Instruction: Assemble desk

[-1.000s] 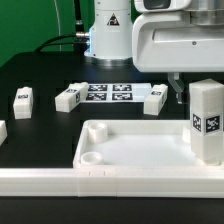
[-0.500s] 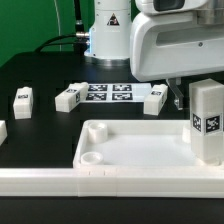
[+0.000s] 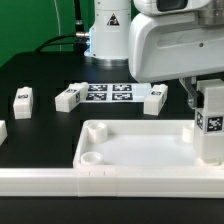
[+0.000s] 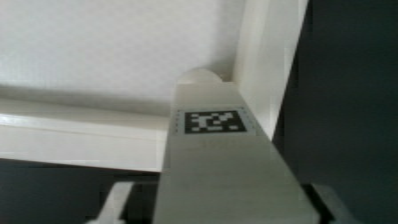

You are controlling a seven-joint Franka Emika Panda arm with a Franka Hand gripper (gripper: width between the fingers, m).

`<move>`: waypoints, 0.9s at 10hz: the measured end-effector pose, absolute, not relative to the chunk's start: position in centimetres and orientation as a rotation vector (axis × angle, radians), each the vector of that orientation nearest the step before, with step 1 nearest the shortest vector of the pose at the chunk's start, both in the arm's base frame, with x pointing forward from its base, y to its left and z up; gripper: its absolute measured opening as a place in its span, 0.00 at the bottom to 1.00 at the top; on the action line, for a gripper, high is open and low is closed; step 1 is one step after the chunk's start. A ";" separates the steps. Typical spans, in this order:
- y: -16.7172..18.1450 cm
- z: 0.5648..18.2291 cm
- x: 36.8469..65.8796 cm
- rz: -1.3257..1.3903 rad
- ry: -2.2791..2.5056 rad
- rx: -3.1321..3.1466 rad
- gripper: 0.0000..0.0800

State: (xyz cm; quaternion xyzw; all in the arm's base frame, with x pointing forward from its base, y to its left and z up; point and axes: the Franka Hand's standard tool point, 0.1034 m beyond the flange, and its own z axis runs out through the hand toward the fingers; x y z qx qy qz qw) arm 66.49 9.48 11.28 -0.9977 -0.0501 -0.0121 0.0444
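The white desk top (image 3: 130, 152) lies in the exterior view's middle, a round socket (image 3: 88, 157) showing in its near left corner. One tagged desk leg (image 3: 211, 130) stands upright in the top's right corner. My gripper (image 3: 206, 100) has come down over the leg's upper end, with a dark finger (image 3: 190, 97) against its left side. In the wrist view the leg (image 4: 217, 140) fills the space between the gripper's (image 4: 222, 206) two fingers, above the desk top (image 4: 107, 50). The gripper is shut on this leg.
Three loose legs lie on the black table: one (image 3: 22, 99) far left, one (image 3: 67, 97) and one (image 3: 155, 99) beside the marker board (image 3: 108, 93). Another leg (image 3: 2, 131) shows at the left edge. A long low white rail (image 3: 60, 181) runs along the front. The robot base (image 3: 108, 30) stands behind.
The gripper has stayed at the same height over the upright leg and its fingers have closed in from wide open onto the leg's sides. The leg has shifted slightly right and the desk top has not moved.
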 end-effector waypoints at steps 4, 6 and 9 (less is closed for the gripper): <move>9.4 11.2 66.4 -0.025 0.086 -3.045 0.36; 9.3 11.1 66.5 -0.028 0.382 -3.020 0.36; 9.2 11.1 66.6 -0.021 0.808 -2.924 0.36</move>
